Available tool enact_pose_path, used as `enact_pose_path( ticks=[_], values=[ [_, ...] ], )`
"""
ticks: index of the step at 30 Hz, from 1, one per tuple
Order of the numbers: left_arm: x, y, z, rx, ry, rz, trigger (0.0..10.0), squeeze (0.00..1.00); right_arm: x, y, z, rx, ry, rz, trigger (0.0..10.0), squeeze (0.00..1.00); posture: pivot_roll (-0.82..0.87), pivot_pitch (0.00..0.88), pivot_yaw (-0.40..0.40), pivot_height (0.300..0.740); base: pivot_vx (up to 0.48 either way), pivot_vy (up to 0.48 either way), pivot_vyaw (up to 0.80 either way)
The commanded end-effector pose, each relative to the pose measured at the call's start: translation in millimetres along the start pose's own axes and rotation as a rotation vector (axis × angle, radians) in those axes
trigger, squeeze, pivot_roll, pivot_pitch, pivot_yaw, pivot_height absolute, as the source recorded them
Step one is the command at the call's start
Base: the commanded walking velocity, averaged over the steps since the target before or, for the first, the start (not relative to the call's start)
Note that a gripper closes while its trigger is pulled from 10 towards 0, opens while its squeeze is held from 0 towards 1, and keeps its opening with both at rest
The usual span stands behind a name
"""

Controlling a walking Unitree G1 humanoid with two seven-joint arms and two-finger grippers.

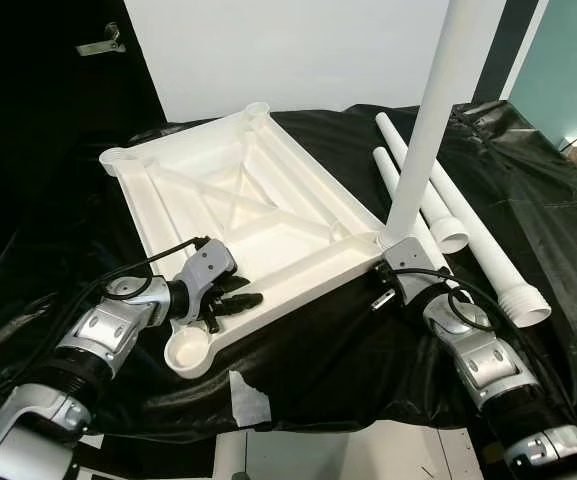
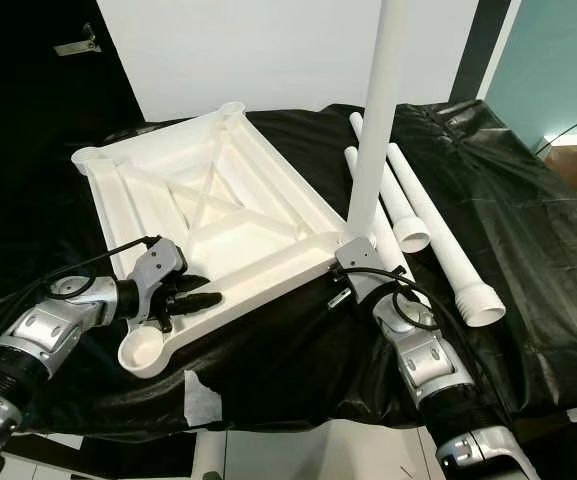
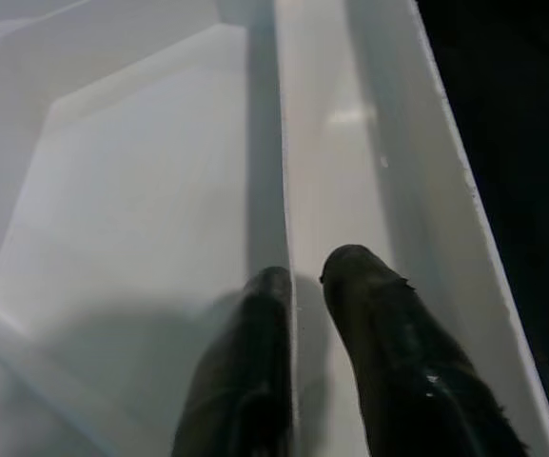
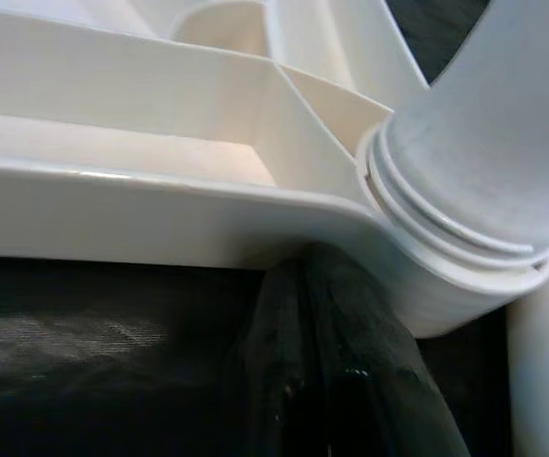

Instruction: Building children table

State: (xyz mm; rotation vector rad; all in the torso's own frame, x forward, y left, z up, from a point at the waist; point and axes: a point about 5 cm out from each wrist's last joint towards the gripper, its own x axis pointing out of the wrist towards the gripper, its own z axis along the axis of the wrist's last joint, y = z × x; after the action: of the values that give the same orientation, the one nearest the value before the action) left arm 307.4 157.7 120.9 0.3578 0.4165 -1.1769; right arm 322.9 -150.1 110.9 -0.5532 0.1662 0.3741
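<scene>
The white table top (image 1: pixel 268 190) lies upside down on a black cloth. One white leg (image 1: pixel 433 110) stands upright in its near right corner socket (image 4: pixel 445 257). My left gripper (image 1: pixel 240 300) rests inside the near long edge, its two fingers (image 3: pixel 379 352) closed on either side of a thin rib (image 3: pixel 279 143). The near left corner socket (image 1: pixel 188 350) beside it holds nothing. My right gripper (image 1: pixel 383 285) is held above the cloth just below the socket that holds the leg. Its fingers (image 4: pixel 312 362) are pressed together and touch the outer side of the rim.
Three loose white legs (image 1: pixel 478 245) lie side by side on the cloth right of the table top. A scrap of white tape (image 1: pixel 251 395) sticks at the cloth's near edge. A black wall (image 1: pixel 28 110) stands at the left, a white wall behind.
</scene>
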Motion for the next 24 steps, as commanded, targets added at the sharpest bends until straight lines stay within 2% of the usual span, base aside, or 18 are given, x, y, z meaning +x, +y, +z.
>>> enact_pose_path(
  ticks=[1,5,6,9,10,11,13,14,16,17,19,21,22,23,24],
  values=[
    [-0.1,-50.1,-16,-0.067,0.039,-0.717,0.0,0.00,5.3,-12.1,-4,-0.012,0.037,-0.033,4.9,0.00,-0.10,0.015,0.049,0.740,0.000,0.000,0.00],
    [0.6,-57.2,-16,-0.075,0.033,-0.748,0.0,0.00,10.2,-18.9,-5,-0.021,0.055,-0.043,4.9,0.00,-0.10,0.017,0.049,0.740,0.000,0.000,0.00],
    [1.8,-61.8,-16,-0.079,0.031,-0.763,0.0,0.00,13.5,-22.7,-5,-0.032,0.063,-0.048,6.1,0.00,-0.10,0.022,0.050,0.740,0.000,0.000,0.00],
    [2.4,-65.1,-16,-0.084,0.030,-0.771,0.0,0.00,15.6,-25.1,-5,-0.039,0.068,-0.051,6.1,0.00,-0.10,0.022,0.050,0.740,0.000,0.000,0.00],
    [7.1,-70.0,-10,-0.095,-0.022,-0.772,0.0,0.00,22.9,-30.3,2,-0.054,0.058,-0.061,9.3,0.00,-0.09,0.026,0.053,0.740,0.000,0.000,0.00],
    [7.1,-70.0,-10,-0.095,-0.022,-0.772,0.0,0.00,22.9,-30.3,2,-0.054,0.058,-0.061,9.3,0.00,-0.09,0.026,0.053,0.740,0.000,0.000,0.00],
    [12.1,-71.4,3,-0.113,-0.129,-0.769,0.0,0.00,27.6,-30.1,9,-0.060,0.035,-0.059,9.8,0.00,-0.09,0.026,0.054,0.740,0.000,0.000,0.00],
    [12.1,-71.4,3,-0.113,-0.129,-0.769,0.0,0.00,27.6,-30.1,9,-0.060,0.035,-0.059,9.8,0.00,-0.09,0.026,0.054,0.740,0.000,0.000,0.00],
    [18.0,-71.7,19,-0.101,-0.259,-0.748,0.0,0.00,31.1,-27.0,12,-0.057,0.023,-0.058,10.0,0.00,-0.09,0.025,0.056,0.740,0.000,0.000,0.00],
    [18.0,-71.7,19,-0.101,-0.259,-0.748,0.0,0.00,31.1,-27.0,12,-0.057,0.023,-0.058,10.0,0.00,-0.09,0.025,0.056,0.740,0.000,0.000,0.00],
    [29.4,-70.7,30,-0.091,-0.358,-0.682,0.0,0.00,34.2,-21.7,14,-0.041,0.002,-0.075,10.0,0.00,-0.09,0.021,0.061,0.740,0.000,0.000,0.00],
    [37.8,-68.1,36,-0.068,-0.403,-0.602,0.0,0.00,35.8,-17.2,17,-0.028,-0.015,-0.085,10.0,0.00,-0.09,0.020,0.063,0.740,0.000,0.000,0.00],
    [37.8,-68.1,36,-0.068,-0.403,-0.602,0.0,0.00,35.8,-17.2,17,-0.028,-0.015,-0.085,10.0,0.00,-0.09,0.020,0.063,0.740,0.000,0.000,0.00],
    [42.1,-64.1,37,-0.052,-0.398,-0.547,6.5,0.00,35.6,-15.3,18,-0.018,-0.024,-0.090,10.0,0.00,-0.10,0.019,0.066,0.740,0.000,0.000,0.00],
    [45.1,-60.2,36,-0.035,-0.389,-0.501,10.0,0.00,35.6,-14.1,19,-0.011,-0.032,-0.094,10.0,0.00,-0.10,0.019,0.066,0.740,0.000,0.000,0.00]
  ],
)
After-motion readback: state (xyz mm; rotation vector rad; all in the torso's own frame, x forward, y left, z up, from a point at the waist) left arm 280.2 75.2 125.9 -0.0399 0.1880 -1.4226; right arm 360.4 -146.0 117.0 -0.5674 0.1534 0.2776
